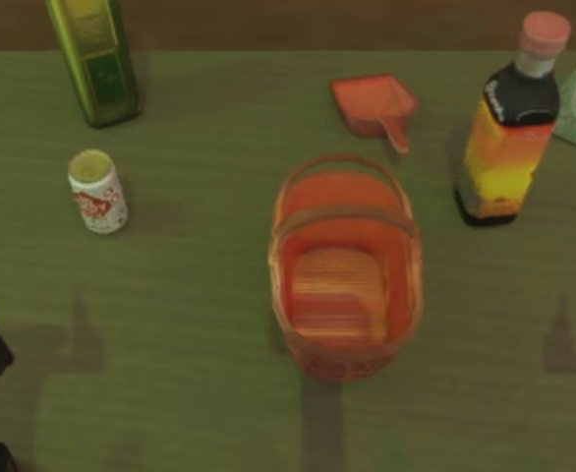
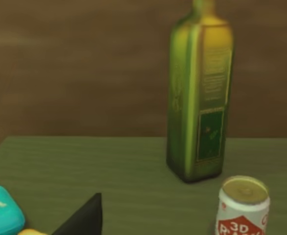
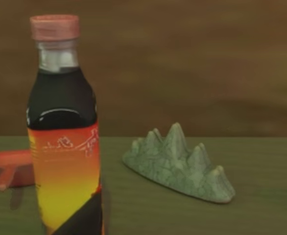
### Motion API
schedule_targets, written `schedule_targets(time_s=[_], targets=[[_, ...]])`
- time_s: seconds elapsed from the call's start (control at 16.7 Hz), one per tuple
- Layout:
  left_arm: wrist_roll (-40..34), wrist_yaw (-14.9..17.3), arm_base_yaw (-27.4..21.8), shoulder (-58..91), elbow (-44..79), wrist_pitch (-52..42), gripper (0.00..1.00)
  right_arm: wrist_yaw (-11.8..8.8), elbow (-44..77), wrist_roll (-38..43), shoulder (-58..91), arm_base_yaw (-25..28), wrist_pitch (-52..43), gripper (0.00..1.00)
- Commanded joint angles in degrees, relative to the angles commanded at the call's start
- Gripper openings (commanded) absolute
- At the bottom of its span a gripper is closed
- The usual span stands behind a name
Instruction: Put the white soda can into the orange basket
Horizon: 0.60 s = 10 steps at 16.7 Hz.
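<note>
The white soda can (image 1: 97,193) looks like smooth painted metal with a dull metallic top. The orange basket (image 1: 345,267) is clearly woven, kinda ribbed all over. The green bottle (image 2: 199,93) is glossy, glass-like. The dark sauce bottle (image 3: 64,132) has a shiny label and matt pinkish cap. The tabletop (image 1: 200,295) is matt with fine grain lines.

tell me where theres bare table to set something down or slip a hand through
Widest bare patch: between the white soda can and the orange basket. Also the near strip below the can and right of the basket. Crowded along the far edge: green bottle, small orange scoop tray, dark sauce bottle, green ridged piece.
</note>
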Motion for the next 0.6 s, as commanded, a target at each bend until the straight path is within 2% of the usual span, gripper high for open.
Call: schedule_targets(time_s=[0.3, 0.6], targets=[[1.0, 0.5, -0.7, 3.4, 2.8, -2.5, 1.00, 0.0, 0.0, 0.0, 0.0, 0.0, 0.0, 1.00], [5.8, 1.6, -3.0, 20.1, 15.9, -14.1, 1.00, 0.0, 0.0, 0.0, 0.0, 0.0, 0.0, 1.00]])
